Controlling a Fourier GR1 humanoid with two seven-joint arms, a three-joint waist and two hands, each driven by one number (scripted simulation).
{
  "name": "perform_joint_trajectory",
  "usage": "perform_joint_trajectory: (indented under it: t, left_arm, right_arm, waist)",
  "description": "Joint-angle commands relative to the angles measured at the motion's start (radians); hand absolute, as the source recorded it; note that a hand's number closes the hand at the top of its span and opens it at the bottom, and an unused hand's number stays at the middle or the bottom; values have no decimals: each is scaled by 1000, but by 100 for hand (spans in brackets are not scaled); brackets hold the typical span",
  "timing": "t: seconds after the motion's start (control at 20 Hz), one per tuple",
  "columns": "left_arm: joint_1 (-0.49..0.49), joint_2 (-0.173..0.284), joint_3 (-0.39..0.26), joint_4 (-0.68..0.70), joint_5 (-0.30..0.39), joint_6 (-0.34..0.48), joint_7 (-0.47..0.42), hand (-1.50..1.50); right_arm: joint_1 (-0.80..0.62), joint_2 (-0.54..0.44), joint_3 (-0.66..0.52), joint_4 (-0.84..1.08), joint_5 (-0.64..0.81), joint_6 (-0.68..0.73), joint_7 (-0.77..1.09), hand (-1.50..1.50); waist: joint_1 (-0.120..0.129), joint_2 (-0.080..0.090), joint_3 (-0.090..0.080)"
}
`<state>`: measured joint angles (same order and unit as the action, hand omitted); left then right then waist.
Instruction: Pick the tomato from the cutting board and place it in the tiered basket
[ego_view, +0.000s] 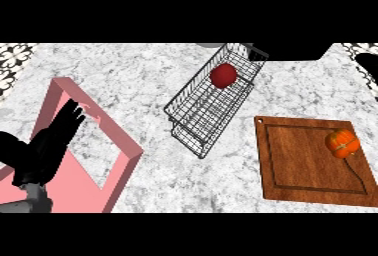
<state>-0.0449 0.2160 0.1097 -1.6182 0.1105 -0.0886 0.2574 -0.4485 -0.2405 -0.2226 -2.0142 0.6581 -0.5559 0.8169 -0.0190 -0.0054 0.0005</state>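
Observation:
An orange-red ribbed tomato (342, 143) sits on the wooden cutting board (303, 165), near the board's far right edge. The wire tiered basket (199, 115) stands tilted at the middle of the counter. A dark red round fruit (224, 76) lies in its upper part. My left hand (52, 145) shows at the lower left, open with straight fingers pointing up, resting over a pink tray. It is far from both the board and the basket. My right hand does not show.
The pink tray (118, 135) with a raised rim fills the lower left. Grey speckled counter (148, 75) lies between the tray, the basket and the board. Dark shapes (368, 67) sit at the far right corner.

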Motion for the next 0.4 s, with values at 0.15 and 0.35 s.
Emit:
perform_joint_trajectory:
  t: [0.15,0.35]
  left_arm:
    - [20,-2,28,71,3,-32,-97,0]
    - [28,-23,-6,21,-26,-6,-48,0]
  right_arm:
    - [231,-115,-242,-163,-301,101,-86,-150]
    - [349,-184,-410,-265,-506,227,-97,-150]
  waist:
    - [9,4,0]
    - [1,1,0]
